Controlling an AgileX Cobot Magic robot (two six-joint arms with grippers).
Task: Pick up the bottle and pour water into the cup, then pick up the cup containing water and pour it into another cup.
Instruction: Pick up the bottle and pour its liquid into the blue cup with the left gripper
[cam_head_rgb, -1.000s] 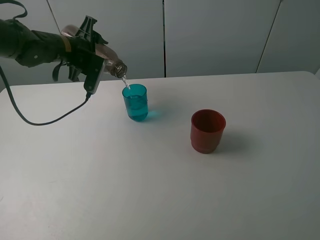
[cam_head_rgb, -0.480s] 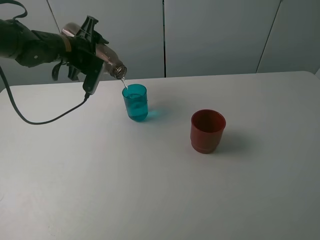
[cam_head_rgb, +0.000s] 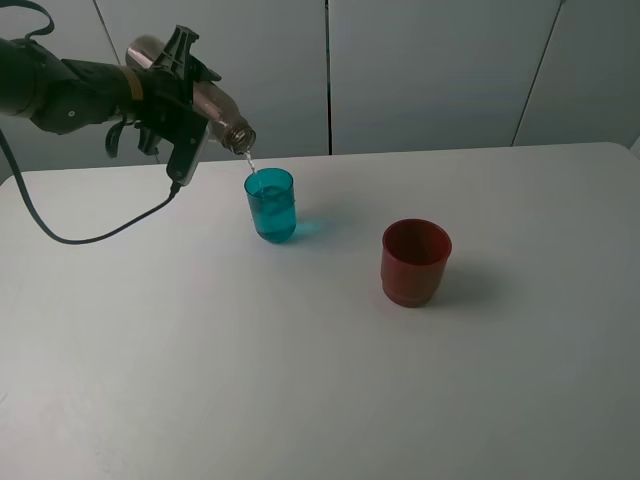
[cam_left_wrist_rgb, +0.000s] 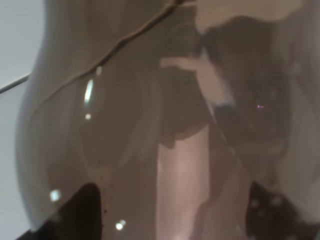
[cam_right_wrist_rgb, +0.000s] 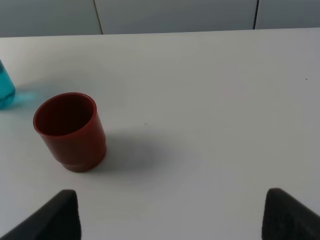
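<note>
The left fingers (cam_head_rgb: 182, 47) clamp the bottle (cam_head_rgb: 226, 122), tilted with its neck down just above the teal cup (cam_head_rgb: 270, 205); a thin stream of water falls into the cup. The red cup (cam_head_rgb: 415, 262) stands well apart on the white bench (cam_head_rgb: 300, 380). Above the bench near the red cup, the right fingers (cam_right_wrist_rgb: 57, 217) are spread wide, holding nothing.

The left arm (cam_head_rgb: 60, 95) is showing as a thick black limb in a matte, crinkled covering, and a tan band (cam_head_rgb: 133, 85) is ringing its wrist. The left tool (cam_head_rgb: 180, 88) is wearing black, angular, strutted fingers, with an oblong dark-grey housing (cam_head_rgb: 188, 158) beside them. A thin black cable (cam_head_rgb: 90, 240) is trailing from that housing. The right tool (cam_right_wrist_rgb: 170, 215) is showing only two blunt, matte black fingertips (cam_right_wrist_rgb: 56, 216).
</note>
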